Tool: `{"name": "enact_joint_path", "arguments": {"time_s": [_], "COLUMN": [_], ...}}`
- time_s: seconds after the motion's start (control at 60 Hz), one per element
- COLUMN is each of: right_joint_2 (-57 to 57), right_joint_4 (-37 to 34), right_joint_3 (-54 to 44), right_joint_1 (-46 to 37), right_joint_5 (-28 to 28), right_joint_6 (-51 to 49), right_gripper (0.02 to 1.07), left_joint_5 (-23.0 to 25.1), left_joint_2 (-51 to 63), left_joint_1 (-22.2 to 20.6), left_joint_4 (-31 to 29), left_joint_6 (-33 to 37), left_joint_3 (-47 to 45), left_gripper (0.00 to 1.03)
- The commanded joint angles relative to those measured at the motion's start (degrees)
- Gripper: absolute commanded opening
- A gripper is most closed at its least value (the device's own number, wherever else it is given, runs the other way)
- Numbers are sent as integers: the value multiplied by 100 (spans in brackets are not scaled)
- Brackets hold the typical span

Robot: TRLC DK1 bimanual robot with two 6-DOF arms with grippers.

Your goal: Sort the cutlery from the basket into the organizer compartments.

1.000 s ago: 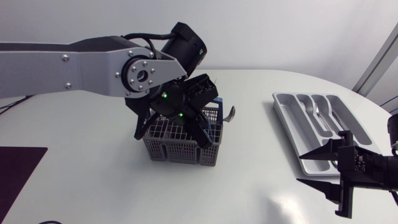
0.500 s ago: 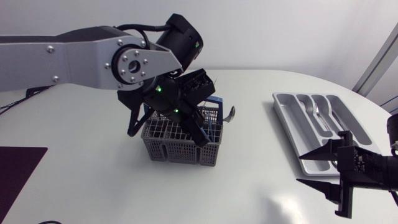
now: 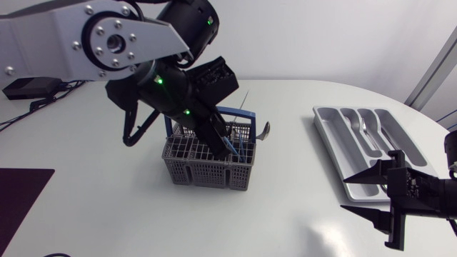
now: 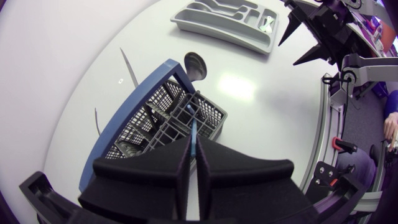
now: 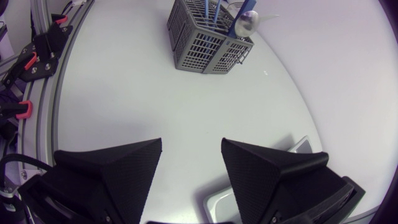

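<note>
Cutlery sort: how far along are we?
Early. Done: several silver pieces lie in the organizer. In hand: left gripper shut on a blue-handled utensil, its lower end in the basket. Left: a spoon and other pieces stand in the basket; right gripper open, empty.

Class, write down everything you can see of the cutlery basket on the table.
The basket is a boxy grey mesh that looks like plastic. It is split into compartments and has a blue hoop handle raised over it. It stands upright on the white table. A spoon pokes out on one side. The left claw is shut on a blue-handled utensil standing inside.
</note>
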Motion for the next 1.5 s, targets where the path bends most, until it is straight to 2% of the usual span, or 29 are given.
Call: {"name": "enact_joint_path", "arguments": {"time_s": [0.0, 0.567, 0.75, 0.95, 1.117, 1.267, 1.483], "right_joint_2": [117, 152, -94, -595, -868, -1219, -1325], "right_joint_4": [10, 62, -201, -553, -869, -843, -193], "right_joint_3": [-165, -192, -60, 142, 344, 450, 608], "right_joint_1": [-30, -30, -13, 172, 312, 980, 2088], "right_joint_5": [-14, -14, -111, -348, -743, -779, -726], "right_joint_6": [-89, -71, -10, 351, 685, 1537, 3084], "right_gripper": [72, 72, 72, 72, 72, 72, 72], "left_joint_5": [-11, -11, 7, 587, 1114, 1536, 2055], "left_joint_2": [-238, -906, -1161, -1310, -1257, -1117, -748], "left_joint_1": [27, -61, -157, -78, 27, 62, -26], "left_joint_4": [-178, -1251, -1593, -1681, -1339, -785, -152], "left_joint_6": [109, 100, 21, -164, -260, -366, -524], "left_joint_3": [274, 802, 969, 811, 283, -77, -297], "left_gripper": [3, 3, 3, 3, 3, 3, 3]}}
